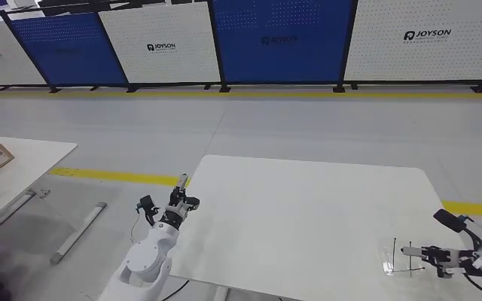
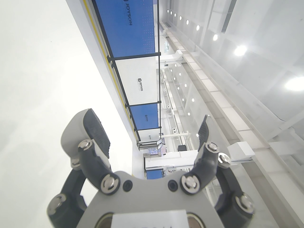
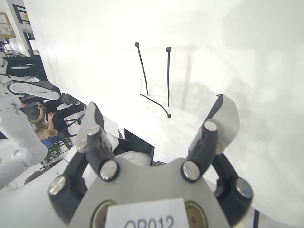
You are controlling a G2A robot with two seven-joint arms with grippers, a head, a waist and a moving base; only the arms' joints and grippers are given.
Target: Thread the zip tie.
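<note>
You have three black zip ties (image 3: 168, 77) to count, and one clear tray (image 1: 385, 267) with them. You have two pincers, one on each arm: the left pincer (image 2: 150, 119) and the right pincer (image 3: 157, 102). You see two white benches: the main bench (image 1: 301, 211) and a second bench (image 1: 30, 158) at the side. Behind them you count five partition panels in a row, namely two blue panels (image 1: 282, 38) and three white panels (image 1: 158, 45). Two yellow floor lines (image 1: 113, 175) cross the floor.
</note>
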